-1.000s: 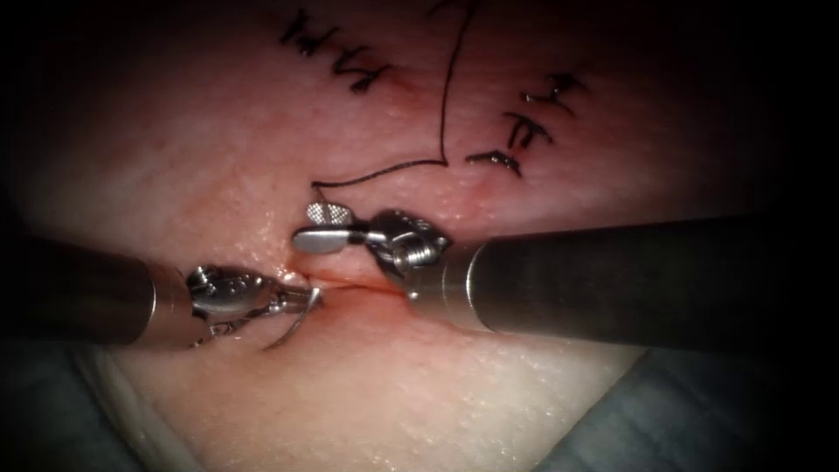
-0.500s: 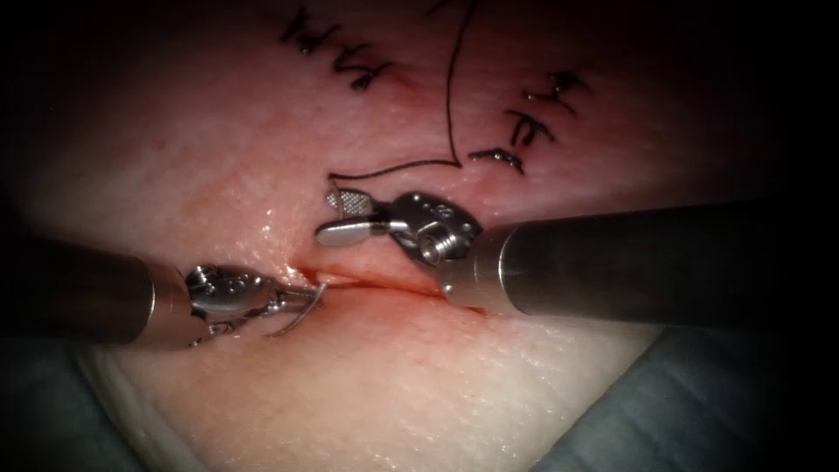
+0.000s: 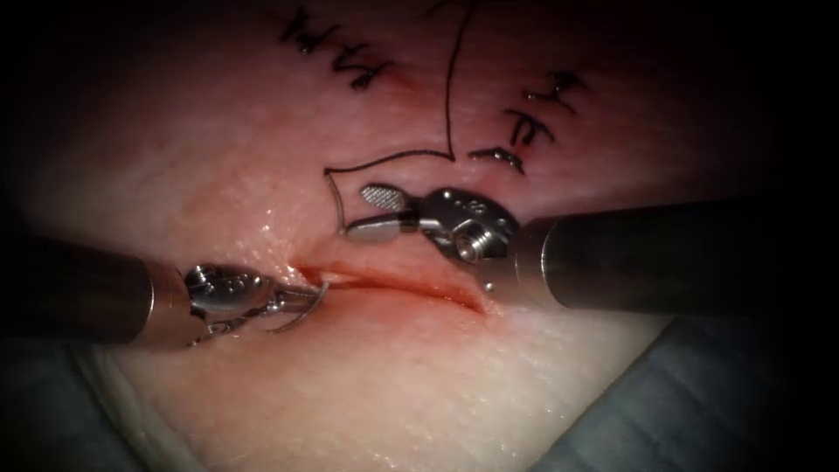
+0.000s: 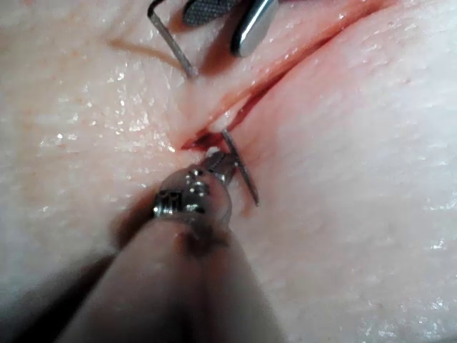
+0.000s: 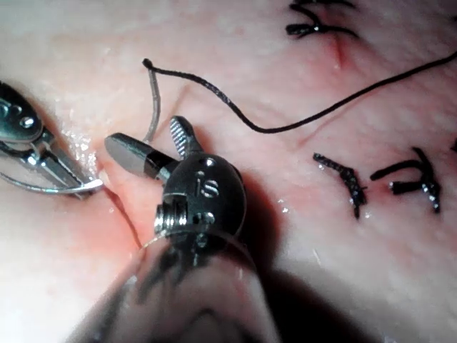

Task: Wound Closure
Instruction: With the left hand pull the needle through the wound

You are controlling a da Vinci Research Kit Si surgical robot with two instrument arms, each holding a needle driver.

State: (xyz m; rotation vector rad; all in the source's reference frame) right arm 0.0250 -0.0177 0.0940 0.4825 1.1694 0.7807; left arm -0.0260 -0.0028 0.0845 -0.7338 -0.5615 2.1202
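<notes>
Endoscope view: the left pincer [image 3: 301, 300] comes in from the left and grips the curved needle [image 3: 308, 313] near its middle, at the left end of the cut [image 3: 393, 281]. The needle's upper end meets the tissue [image 3: 419, 385] at the cut's left end; its lower end curves free below the pincer. The cut runs rightward, lined with red fluid [image 3: 437, 290]. The right pincer [image 3: 367, 214] hangs just above the cut with its jaws spread apart, holding nothing. Black thread [image 3: 447, 96] runs down from the top, bends sharply, then runs left to a point just left of the right pincer's tips. Finished stitches [image 3: 524, 131] sit on both sides of that thread higher up.

Left wrist view: the left pincer [image 4: 225, 163] clamps the needle [image 4: 241, 168], whose upper end touches the tissue [image 4: 357, 214] at the cut [image 4: 278, 68]. The right pincer [image 4: 228, 18] stands parted beyond it, near a thin grey strand [image 4: 175, 46].

Right wrist view: the right pincer [image 5: 146, 143] is spread, empty, over the tissue [image 5: 235, 64]. The thread [image 5: 285, 127] ends at a small dark tip, from which a pale strand [image 5: 154, 107] goes down behind the jaws. The left pincer [image 5: 68, 179] holds the needle [image 5: 43, 186] beside the cut. Stitches [image 5: 350, 182] lie nearby.
</notes>
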